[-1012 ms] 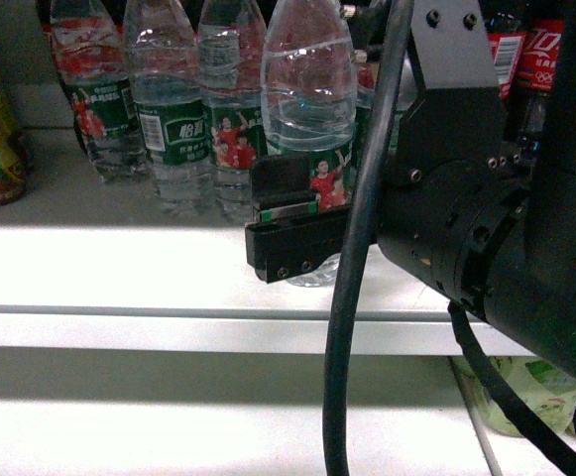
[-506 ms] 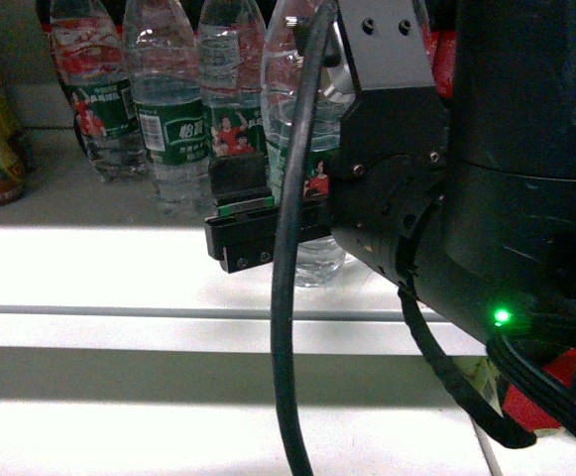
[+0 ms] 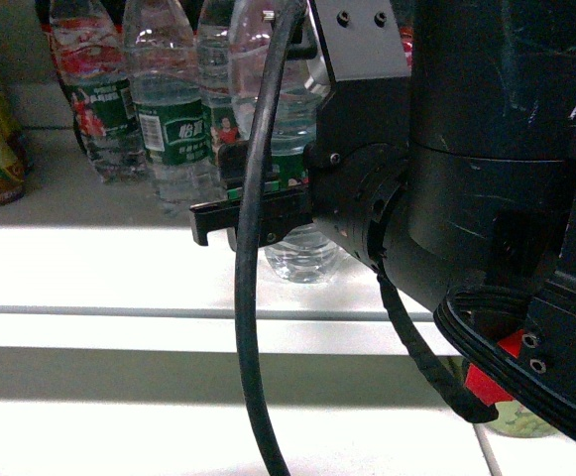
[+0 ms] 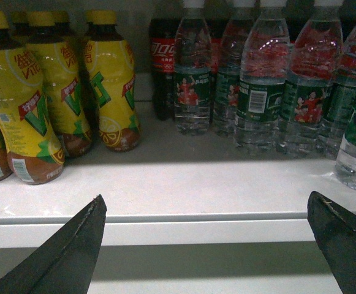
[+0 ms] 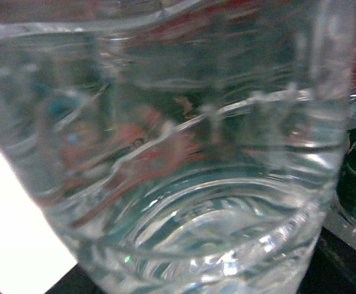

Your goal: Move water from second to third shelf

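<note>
Leftward since a second ago, your right end effector and the water it clasps near the shelf front edge; left end effector gapes wide.

Brightly lit white shelf

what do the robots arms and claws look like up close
The right arm is bulky matte black, built of round joint housings with small screws. A thick black cable hangs in front of it, a braided one loops below, and something red shows at its lower edge. The right claw is flat and black. The left claw shows two dark, tapering pointed fingers.
</note>
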### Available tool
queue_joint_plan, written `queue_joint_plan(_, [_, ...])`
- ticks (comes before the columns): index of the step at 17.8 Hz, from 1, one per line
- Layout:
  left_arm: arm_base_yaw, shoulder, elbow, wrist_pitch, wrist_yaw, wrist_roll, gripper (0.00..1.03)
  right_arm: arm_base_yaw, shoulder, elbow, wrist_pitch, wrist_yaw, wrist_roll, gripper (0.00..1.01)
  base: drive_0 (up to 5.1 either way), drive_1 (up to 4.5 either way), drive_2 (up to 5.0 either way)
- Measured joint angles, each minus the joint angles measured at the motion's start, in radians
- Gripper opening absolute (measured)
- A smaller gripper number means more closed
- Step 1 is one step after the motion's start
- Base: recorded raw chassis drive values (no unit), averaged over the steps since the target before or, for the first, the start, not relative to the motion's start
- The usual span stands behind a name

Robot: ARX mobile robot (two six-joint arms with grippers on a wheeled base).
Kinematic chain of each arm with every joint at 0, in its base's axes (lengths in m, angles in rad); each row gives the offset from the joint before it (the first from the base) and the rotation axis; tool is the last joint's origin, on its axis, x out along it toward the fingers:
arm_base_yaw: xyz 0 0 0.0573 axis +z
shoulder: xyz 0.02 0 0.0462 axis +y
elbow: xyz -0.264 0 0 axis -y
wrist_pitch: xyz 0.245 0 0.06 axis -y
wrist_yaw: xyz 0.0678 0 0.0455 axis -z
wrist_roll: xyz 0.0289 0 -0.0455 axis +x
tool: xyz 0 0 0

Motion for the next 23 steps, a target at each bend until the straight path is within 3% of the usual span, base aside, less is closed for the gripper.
queue_joint_plan(3, [0.0, 0.0, 0.0, 0.0, 0.0, 0.0, 0.98, 0.0, -0.002, 0.001, 0.005, 0.006, -0.017, 0.45, 0.0, 0.0, 0.0])
queue_joint_plan(4, [0.0, 0.0, 0.0, 0.0, 0.0, 0.0, 0.98, -0.004, -0.032, -0.029, 0.002, 0.002, -0.008, 0.43, 0.0, 0.0, 0.0])
queue_joint_plan(9, [0.0, 0.0, 0.0, 0.0, 0.0, 0.0, 0.98, -0.045, -0.102, -0.114, 0.005, -0.021, 0.012, 0.43, 0.0, 0.0, 0.0])
queue_joint_plan(18, [0.0, 0.0, 0.0, 0.0, 0.0, 0.0, 0.98, -0.232, -0.327, -0.369, 0.016, -0.008, 0.014, 0.42, 0.0, 0.0, 0.0])
queue_joint_plan(23, [0.0, 0.0, 0.0, 0.0, 0.0, 0.0, 0.98, -0.364, -0.488, -0.46, -0.045, -0.042, 0.018, 0.42, 0.0, 0.0, 0.0])
